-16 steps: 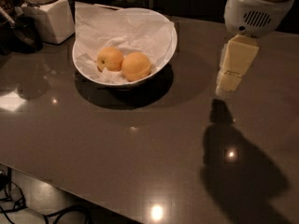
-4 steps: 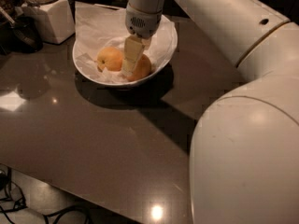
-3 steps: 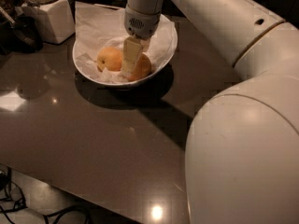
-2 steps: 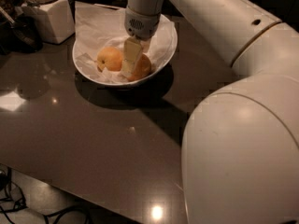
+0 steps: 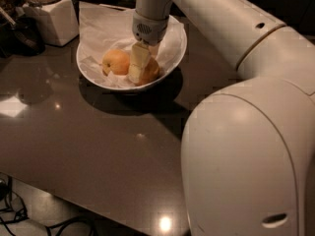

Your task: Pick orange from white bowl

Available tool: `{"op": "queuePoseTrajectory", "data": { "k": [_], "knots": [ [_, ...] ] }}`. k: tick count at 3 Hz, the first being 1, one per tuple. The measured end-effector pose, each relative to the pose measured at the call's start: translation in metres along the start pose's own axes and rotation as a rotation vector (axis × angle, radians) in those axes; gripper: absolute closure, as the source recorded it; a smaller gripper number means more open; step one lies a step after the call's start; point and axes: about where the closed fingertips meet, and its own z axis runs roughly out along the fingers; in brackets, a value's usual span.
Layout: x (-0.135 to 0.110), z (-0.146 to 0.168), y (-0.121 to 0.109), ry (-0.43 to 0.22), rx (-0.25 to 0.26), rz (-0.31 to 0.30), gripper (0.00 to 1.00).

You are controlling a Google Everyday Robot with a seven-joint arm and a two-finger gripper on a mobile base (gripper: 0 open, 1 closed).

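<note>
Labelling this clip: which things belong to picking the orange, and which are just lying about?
Job: orange, white bowl, gripper down in the bowl at the orange.
Lying about: paler fruit in the same bowl, white jar, table.

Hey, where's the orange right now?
In the camera view, upper left of centre: the orange sits in the white bowl, just right of the paler fruit, with the gripper down against it.

Cream gripper (image 5: pixel 140 69) in white bowl (image 5: pixel 171 64), against deep-orange orange (image 5: pixel 152 71).
</note>
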Motion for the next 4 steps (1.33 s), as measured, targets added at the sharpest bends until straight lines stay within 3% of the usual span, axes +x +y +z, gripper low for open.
{"op": "queuePoseTrajectory", "data": {
  "k": [1,3,4],
  "knots": [
    [0.000,0.009,-0.002,0.007,-0.017,0.005,0.20],
    [0.000,0.009,-0.002,0.008,-0.018,0.005,0.68],
    [-0.001,-0.005,0.000,-0.061,0.017,-0.023,0.92]
  ]
}}
